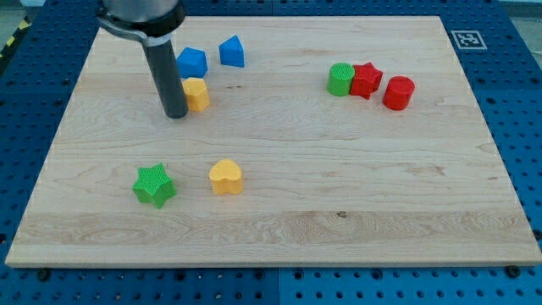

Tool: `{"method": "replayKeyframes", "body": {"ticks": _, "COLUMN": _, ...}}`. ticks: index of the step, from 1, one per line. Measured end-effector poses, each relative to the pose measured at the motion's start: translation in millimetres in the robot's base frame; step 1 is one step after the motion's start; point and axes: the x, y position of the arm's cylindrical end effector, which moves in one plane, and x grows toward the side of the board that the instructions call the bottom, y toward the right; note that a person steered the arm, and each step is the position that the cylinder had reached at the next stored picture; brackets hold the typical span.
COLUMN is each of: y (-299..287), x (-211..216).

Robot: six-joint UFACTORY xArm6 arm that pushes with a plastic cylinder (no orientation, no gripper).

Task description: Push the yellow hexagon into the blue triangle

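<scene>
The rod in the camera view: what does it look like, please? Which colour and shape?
It is a straight, dark grey cylinder, smooth and slightly glossy, hanging from a wider black round collar at the view's top. My tip is rounded. No cables or markings are visible.

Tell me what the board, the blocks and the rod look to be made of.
The board: pale wood, matte, with visible grain and plank seams. The blocks, such as the green star and yellow hexagon: probably plastic, with fine ridges, perhaps printed. The rod: dark and smooth, material unclear; my tip sits just left of the hexagon.
</scene>
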Motion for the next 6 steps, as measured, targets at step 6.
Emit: {"method": "replayKeyframes", "body": {"ticks": 6, "y": 26.6, "x": -21.1}}
